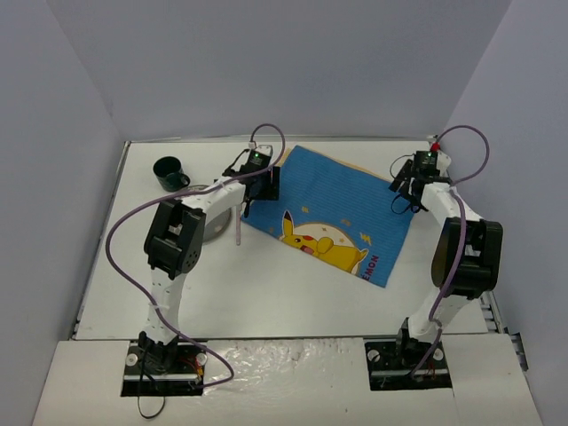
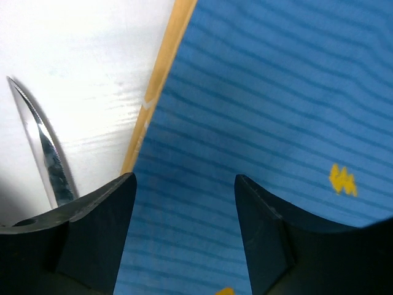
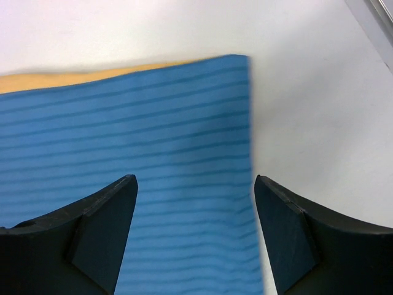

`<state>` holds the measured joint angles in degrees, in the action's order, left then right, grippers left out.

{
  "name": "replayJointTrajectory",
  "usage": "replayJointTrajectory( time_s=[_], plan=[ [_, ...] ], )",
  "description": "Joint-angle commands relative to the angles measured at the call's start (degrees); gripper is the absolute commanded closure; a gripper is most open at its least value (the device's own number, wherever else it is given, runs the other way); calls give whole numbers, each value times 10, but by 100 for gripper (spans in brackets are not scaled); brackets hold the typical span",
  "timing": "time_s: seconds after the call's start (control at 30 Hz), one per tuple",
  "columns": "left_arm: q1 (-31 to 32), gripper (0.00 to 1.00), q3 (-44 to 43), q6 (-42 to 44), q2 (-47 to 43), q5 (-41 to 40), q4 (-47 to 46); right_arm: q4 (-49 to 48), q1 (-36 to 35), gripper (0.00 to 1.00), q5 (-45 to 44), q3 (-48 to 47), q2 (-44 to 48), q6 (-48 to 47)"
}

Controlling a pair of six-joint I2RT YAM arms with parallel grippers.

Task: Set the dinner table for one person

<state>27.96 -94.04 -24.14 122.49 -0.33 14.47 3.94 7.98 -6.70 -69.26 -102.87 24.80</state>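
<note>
The white dinner table (image 1: 293, 297) carries a blue cartoon-printed placemat (image 1: 333, 200), lying skewed at the middle-right. My left gripper (image 1: 260, 185) is open and empty, low over the mat's left corner. In the left wrist view (image 2: 184, 178) its jaws straddle blue cloth (image 2: 276, 110) beside a tan edge strip (image 2: 161, 67). My right gripper (image 1: 406, 188) is open and empty over the mat's right corner. In the right wrist view (image 3: 195, 178) the cloth's corner (image 3: 153, 123) lies between the jaws, with bare table (image 3: 319, 110) to the right.
A dark green mug (image 1: 168, 173) stands at the back left. A grey plate (image 1: 216, 229) lies partly under the left arm, with a knife (image 1: 238, 232) beside it; its blade (image 2: 46, 153) shows in the left wrist view. The table's metal edging (image 3: 374, 18) runs nearby.
</note>
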Motion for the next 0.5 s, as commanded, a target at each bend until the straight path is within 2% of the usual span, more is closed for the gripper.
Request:
replayJointTrajectory(
  time_s=[0.0,0.47],
  plan=[
    [-5,40,-50,6,-69,17,-80,-11,-53,28,-5,33,93,20],
    [-6,53,-161,-20,79,126,-224,-52,-76,29,89,192,136,69]
  ],
)
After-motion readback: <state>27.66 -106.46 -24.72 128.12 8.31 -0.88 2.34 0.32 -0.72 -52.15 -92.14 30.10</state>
